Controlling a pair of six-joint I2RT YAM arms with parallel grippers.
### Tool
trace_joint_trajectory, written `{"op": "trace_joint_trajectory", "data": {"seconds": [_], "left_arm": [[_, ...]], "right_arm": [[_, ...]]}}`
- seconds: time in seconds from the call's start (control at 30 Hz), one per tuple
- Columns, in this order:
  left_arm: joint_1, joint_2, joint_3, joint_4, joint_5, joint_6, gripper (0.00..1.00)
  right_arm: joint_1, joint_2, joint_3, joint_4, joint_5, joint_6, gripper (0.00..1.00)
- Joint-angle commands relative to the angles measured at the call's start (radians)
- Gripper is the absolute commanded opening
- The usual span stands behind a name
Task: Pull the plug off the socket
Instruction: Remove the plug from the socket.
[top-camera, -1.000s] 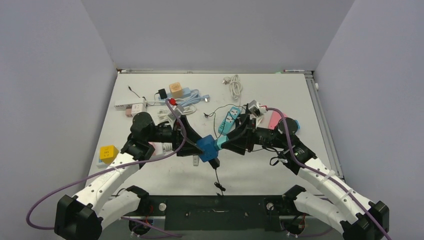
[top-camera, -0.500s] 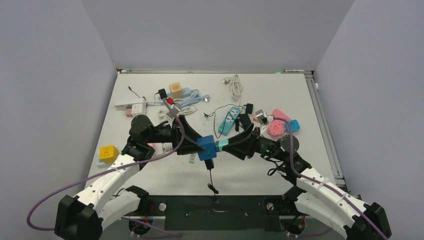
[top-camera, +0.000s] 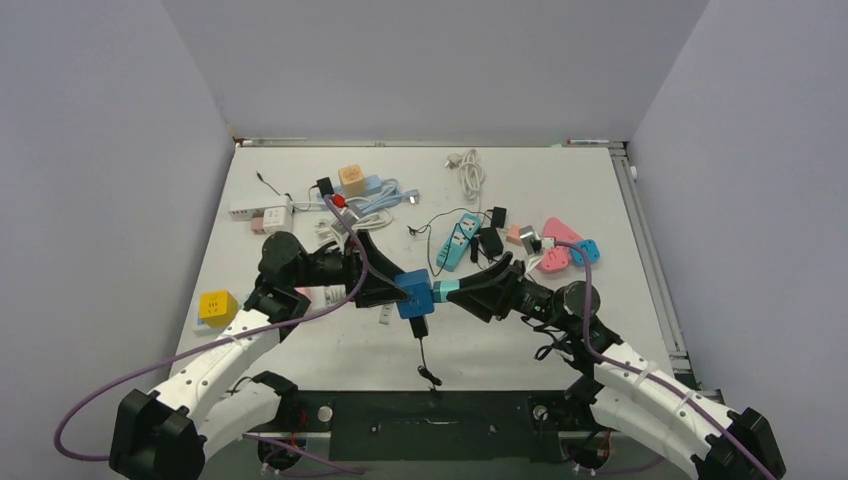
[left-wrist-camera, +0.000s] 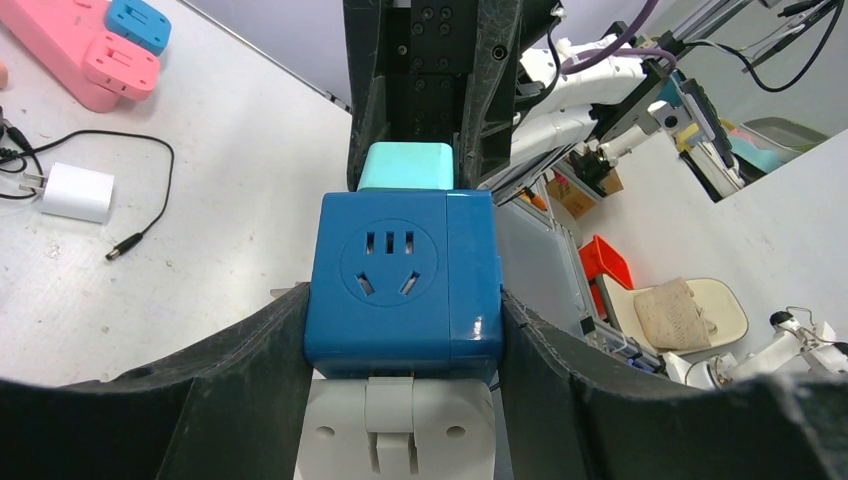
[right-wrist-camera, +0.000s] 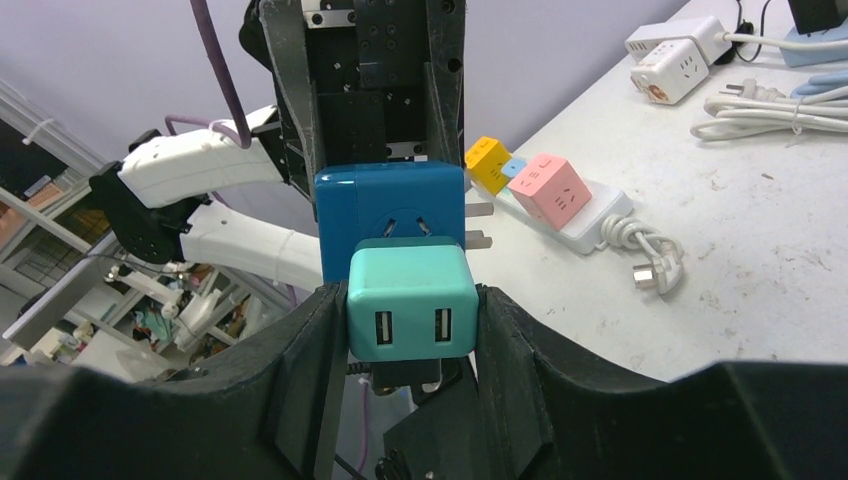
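left gripper (left-wrist-camera: 403, 335) clamps the socket (left-wrist-camera: 400, 285); right gripper (right-wrist-camera: 412, 325) clamps the plug (right-wrist-camera: 412, 300), touching it, over the table (top-camera: 330, 350), well apart from its edges.

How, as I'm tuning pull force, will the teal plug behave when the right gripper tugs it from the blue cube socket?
Probably rigid: the teal plug is a boxy shell, unlikely to flex. Its smooth sides may slip in the right gripper. Smaller than the blue cube socket, it is likely light.
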Motion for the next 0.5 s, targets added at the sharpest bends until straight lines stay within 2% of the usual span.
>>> {"op": "trace_joint_trajectory", "data": {"seconds": [0.0, 0.17, 0.47], "left_arm": [[0.052, -0.004, 0.053, 0.054, -0.125, 0.069, 0.0], [0.005, 0.003, 0.102, -0.097, -0.101, 0.176, 0.0], [-0.079, 0.069, 0.16, -0.242, -0.04, 0.276, 0.0]], "right_arm": [[-0.006, -0.002, 0.049, -0.04, -0.072, -0.046, 0.05], [-0.006, 0.03, 0.15, -0.193, -0.167, -0.141, 0.05], [-0.004, 0.087, 0.306, -0.508, -0.261, -0.342, 0.05]]}}
